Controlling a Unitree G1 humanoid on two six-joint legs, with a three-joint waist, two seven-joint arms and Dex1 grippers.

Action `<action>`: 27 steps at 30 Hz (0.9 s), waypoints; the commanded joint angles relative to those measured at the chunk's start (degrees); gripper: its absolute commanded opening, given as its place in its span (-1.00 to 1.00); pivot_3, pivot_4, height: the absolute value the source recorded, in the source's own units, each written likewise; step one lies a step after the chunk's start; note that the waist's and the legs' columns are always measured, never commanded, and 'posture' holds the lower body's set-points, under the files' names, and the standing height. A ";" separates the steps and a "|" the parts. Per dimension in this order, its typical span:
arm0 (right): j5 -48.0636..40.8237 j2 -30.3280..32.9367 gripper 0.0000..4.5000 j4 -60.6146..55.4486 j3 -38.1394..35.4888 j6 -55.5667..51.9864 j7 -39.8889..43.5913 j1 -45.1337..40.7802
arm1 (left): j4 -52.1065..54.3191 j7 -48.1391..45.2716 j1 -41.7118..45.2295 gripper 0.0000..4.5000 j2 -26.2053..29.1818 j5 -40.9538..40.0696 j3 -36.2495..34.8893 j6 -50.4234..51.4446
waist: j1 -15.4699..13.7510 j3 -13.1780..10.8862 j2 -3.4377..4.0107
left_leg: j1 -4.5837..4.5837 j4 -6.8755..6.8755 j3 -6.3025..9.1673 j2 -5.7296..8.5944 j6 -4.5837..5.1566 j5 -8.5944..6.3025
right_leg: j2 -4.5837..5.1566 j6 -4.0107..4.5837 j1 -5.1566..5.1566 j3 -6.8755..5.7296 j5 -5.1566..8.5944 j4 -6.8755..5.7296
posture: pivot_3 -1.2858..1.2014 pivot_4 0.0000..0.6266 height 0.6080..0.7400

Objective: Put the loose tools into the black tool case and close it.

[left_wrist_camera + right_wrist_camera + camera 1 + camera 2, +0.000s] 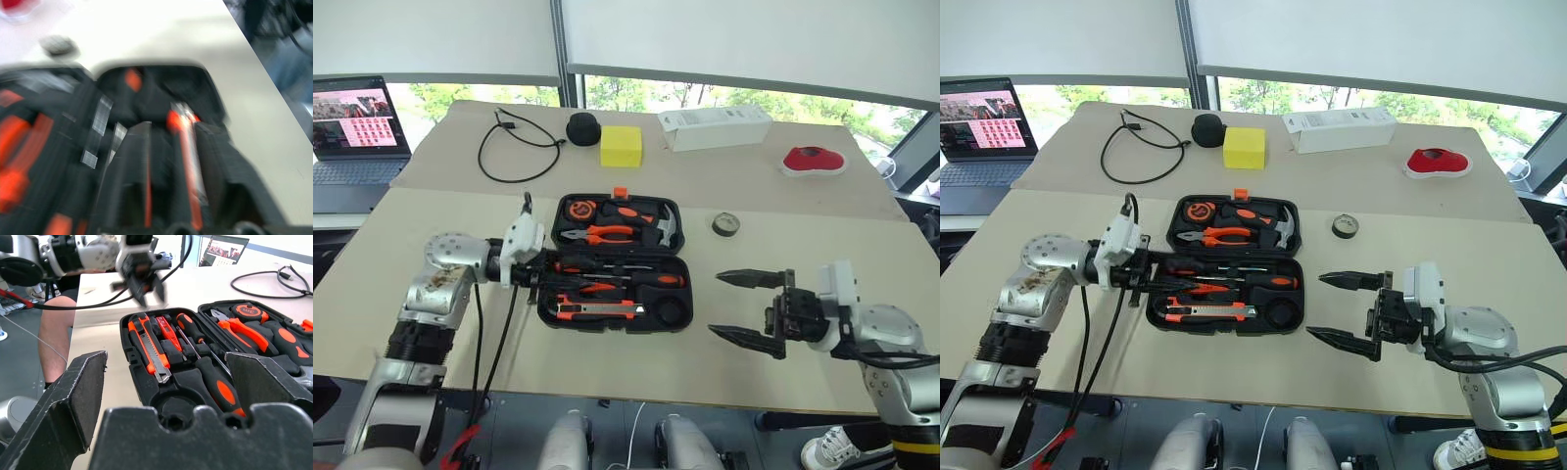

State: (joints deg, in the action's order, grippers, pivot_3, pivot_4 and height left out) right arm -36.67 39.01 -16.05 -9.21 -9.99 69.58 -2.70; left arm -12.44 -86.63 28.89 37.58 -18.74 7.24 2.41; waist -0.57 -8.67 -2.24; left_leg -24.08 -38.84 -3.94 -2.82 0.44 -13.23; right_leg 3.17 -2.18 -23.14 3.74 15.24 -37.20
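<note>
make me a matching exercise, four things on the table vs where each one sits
Things:
1. utility knife
2. pliers
3. tape roll
4. yellow block

Places:
A. beside the round black speaker
B. far half of the black tool case
C. on the table right of the case
D. near half of the case

Pairs: 1-D, 2-B, 3-C, 4-A

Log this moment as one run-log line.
case: open, tools slotted | left claw: over case's left end, holding nothing visible | right claw: open, right of case | lid: not closed
</note>
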 commanded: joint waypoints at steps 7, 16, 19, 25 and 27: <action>0.92 -1.44 1.00 -0.70 0.97 1.81 -0.63 -1.40 | -4.47 5.07 -1.05 -0.99 -2.09 9.27 5.39 -7.08 | -0.16 0.03 0.05 | 0.01 -0.04 0.02 0.01 0.00 0.01 | 0.00 -0.02 0.04 -0.01 -0.02 -0.01 | 0.03 -0.52 1.00; 0.63 -2.26 1.00 -2.67 1.73 1.06 -1.73 -0.13 | -2.23 10.24 -2.18 -0.99 -3.69 11.24 9.51 9.49 | -0.10 0.25 0.28 | 0.87 -0.03 0.03 0.02 0.00 0.00 | 0.03 -0.06 0.90 -0.02 -0.02 0.05 | 0.03 -0.52 1.00; 0.53 -2.37 1.00 -2.99 1.78 0.81 -1.98 0.05 | -1.60 11.39 -2.75 -0.99 -4.01 10.99 9.71 13.61 | -0.12 0.50 0.56 | 0.89 -0.03 0.03 0.02 0.00 0.00 | 0.03 -0.06 0.91 -0.02 -0.02 0.05 | 0.03 -0.52 1.00; 0.94 -3.11 1.00 -2.43 0.01 1.34 -4.93 -0.25 | 0.66 11.89 -6.29 -0.99 -5.48 6.04 4.60 9.41 | 0.09 0.87 0.88 | 0.94 0.01 0.01 0.02 0.00 0.00 | 0.03 -0.05 0.92 0.05 -0.02 0.06 | 0.03 -0.52 1.00; 0.49 -2.63 1.00 -1.11 -2.82 1.23 -6.48 0.17 | 1.97 15.67 -6.16 -0.88 -8.38 0.80 -2.18 7.87 | 0.11 0.87 0.88 | 0.90 0.04 0.01 0.01 0.00 0.00 | 0.02 -0.04 0.86 0.06 -0.02 0.05 | 0.03 -0.52 1.00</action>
State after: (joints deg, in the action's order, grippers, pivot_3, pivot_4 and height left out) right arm -35.03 36.06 -17.05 -8.10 -9.25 64.76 -2.60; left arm -10.79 -74.23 23.88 31.53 -13.61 9.68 11.20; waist -0.45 -7.80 -1.36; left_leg -23.19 -38.80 -3.91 -2.81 0.44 -13.23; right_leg 3.20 -2.22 -22.28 3.79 15.23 -37.15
